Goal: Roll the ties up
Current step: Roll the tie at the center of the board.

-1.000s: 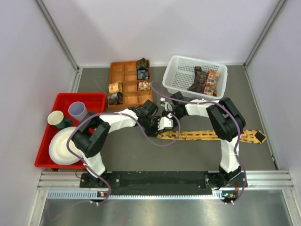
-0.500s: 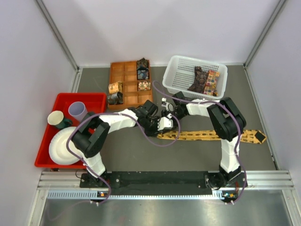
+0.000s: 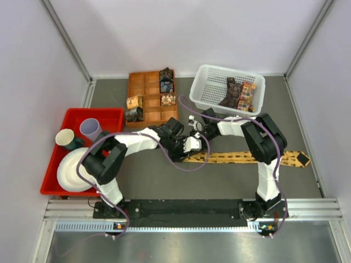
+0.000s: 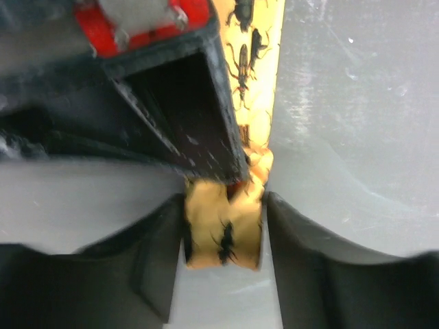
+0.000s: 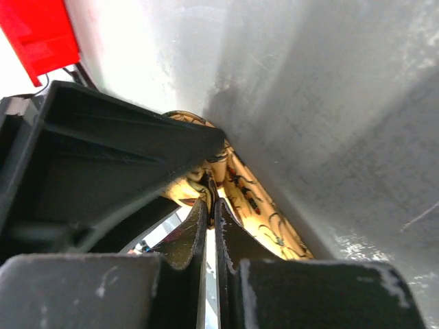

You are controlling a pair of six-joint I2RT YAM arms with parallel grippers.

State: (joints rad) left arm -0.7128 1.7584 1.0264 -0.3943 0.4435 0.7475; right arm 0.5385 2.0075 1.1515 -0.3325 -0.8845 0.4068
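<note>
Tie work at mid-table. We saw the yellow tie (image 3: 247, 158) lying as a long flat strip across the right half of the tabletop (image 3: 219, 183), roughly parallel to the near edge. One end lay close to the right edge and the other at the middle, where both arms met.

Left gripper (image 4: 224, 202): jaws partly apart, with the folded end of the yellow tie filling the gap and touching both fingers. We read that as the jaws opening around the fold. From its wrist view, the strip ran away beyond the fold, partly under the other arm's black finger.

Right gripper (image 5: 211, 205): jaws closed, with only a hairline slit between the fingers. Their tips sat right at the curled fabric. We could not tell whether any cloth was caught between them.

Far edge, right of centre: a white basket (image 3: 204, 93) held a brown tie (image 3: 230, 93) and a multicoloured tie (image 3: 247, 94), both loose. Just left of it stood the tray (image 3: 143, 87), with rolls (image 3: 166, 80) in several of its compartments.

Left edge: a red bin (image 3: 104, 113) held a plate (image 3: 71, 175) and two cups (image 3: 90, 129), well apart from the yellow tie.
</note>
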